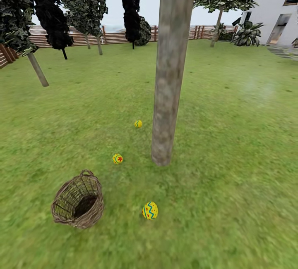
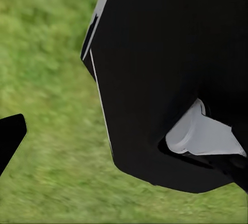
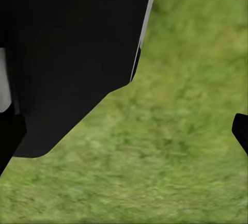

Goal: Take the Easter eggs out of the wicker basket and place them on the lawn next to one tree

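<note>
Lawn (image 1: 231, 145): short grass, matt, mottled green. Tree (image 1: 169, 79) trunk: grey-brown bark, rough, streaked lengthwise, matt. Wicker basket (image 1: 78, 201): brown openwork woven cane, coarse, dull finish. Three Easter eggs (image 1: 150, 210), (image 1: 117, 158), (image 1: 138, 124): smooth shells, painted yellow, slight sheen. Fence (image 1: 116, 36): brown wooden slats. House wall (image 1: 273, 4): smooth, white. Wrist views: smooth black robot body panel (image 2: 170, 69), matt.
</note>
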Robot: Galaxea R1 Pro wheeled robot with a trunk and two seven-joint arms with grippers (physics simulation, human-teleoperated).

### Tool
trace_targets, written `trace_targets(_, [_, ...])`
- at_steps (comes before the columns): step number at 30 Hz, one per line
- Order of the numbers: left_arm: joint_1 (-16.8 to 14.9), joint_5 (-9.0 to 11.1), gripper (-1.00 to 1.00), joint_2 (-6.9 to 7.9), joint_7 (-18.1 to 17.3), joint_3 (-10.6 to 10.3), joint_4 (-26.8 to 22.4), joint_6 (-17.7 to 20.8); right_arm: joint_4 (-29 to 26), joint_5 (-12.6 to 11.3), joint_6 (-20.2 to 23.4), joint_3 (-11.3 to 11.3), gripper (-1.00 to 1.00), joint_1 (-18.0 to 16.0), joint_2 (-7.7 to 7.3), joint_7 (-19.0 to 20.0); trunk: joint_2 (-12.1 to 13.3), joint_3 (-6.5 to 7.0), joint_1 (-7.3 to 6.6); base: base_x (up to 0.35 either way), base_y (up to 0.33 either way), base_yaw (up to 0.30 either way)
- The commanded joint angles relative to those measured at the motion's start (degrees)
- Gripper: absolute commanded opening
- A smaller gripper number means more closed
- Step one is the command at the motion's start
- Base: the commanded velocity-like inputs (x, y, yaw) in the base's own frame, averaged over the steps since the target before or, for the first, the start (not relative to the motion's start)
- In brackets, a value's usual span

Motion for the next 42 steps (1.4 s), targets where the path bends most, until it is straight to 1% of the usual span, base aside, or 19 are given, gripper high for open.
trace_targets(1, [-0.07,0.24,1.0,0.29,-0.31,0.44,0.17,0.04,0.18,0.22,-0.1,0.47,1.0,-0.08,0.03,0.14,0.34,0.21,-0.2,0.0,0.0,0.0])
trace_targets(6, [-0.07,-0.18,1.0,0.29,-0.39,0.27,0.34,0.15,0.29,0.15,-0.11,0.42,1.0,-0.08,0.66,0.24,2.35,1.58,-1.3,0.0,0.0,0.0])
trace_targets(16, [-0.07,-0.34,1.0,0.11,-0.39,0.07,0.36,0.24,0.4,0.19,-0.11,0.41,1.0,-0.08,0.85,0.29,6.36,4.33,-3.5,0.0,0.0,0.0])
trace_targets(21, [-0.07,-0.34,1.0,-0.13,-0.37,0.07,0.36,0.33,0.33,0.22,-0.11,0.48,1.0,-0.08,0.87,0.53,6.36,4.81,-3.5,0.0,0.0,0.0])
trace_targets(42, [-0.07,-0.34,1.0,-0.23,-0.34,0.07,0.36,0.39,0.33,0.15,-0.11,0.49,1.0,-0.08,0.92,0.42,6.36,6.82,-3.5,0.0,0.0,0.0])
